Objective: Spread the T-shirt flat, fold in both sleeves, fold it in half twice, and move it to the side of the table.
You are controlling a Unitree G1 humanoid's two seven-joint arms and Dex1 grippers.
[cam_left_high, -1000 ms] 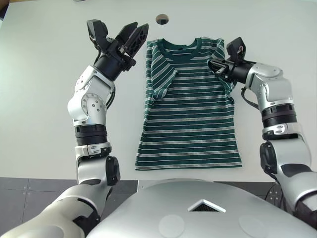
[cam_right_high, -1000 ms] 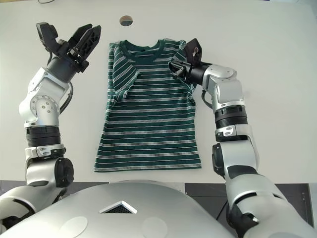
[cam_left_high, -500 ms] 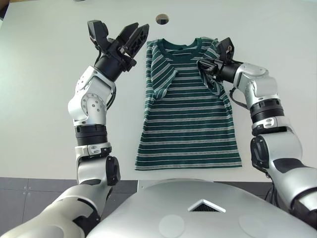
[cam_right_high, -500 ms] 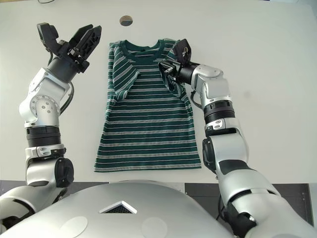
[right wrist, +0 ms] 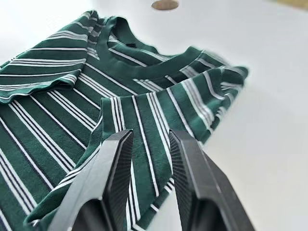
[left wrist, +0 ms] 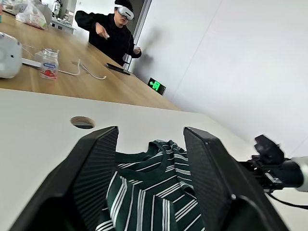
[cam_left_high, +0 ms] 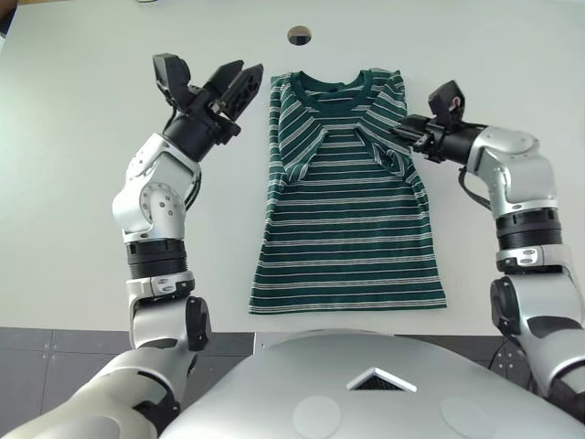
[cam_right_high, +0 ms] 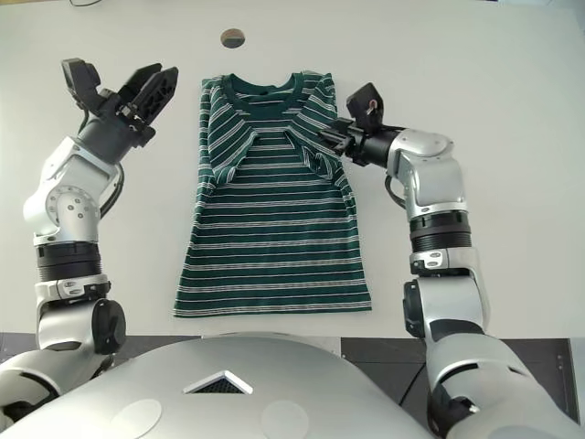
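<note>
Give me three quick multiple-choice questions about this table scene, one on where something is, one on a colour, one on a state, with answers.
1. Where is the left pincer relative to the shirt? A over its hem; B over the table beside its shoulder; C on its collar.
2. What colour is the shirt? A red; B plain white; C green with white stripes.
3. How are the sleeves? A both folded in; B both spread out; C one folded in.
Answers: B, it hangs over bare table left of the shoulder; C, stripes show plainly; A, both lie on the chest.
</note>
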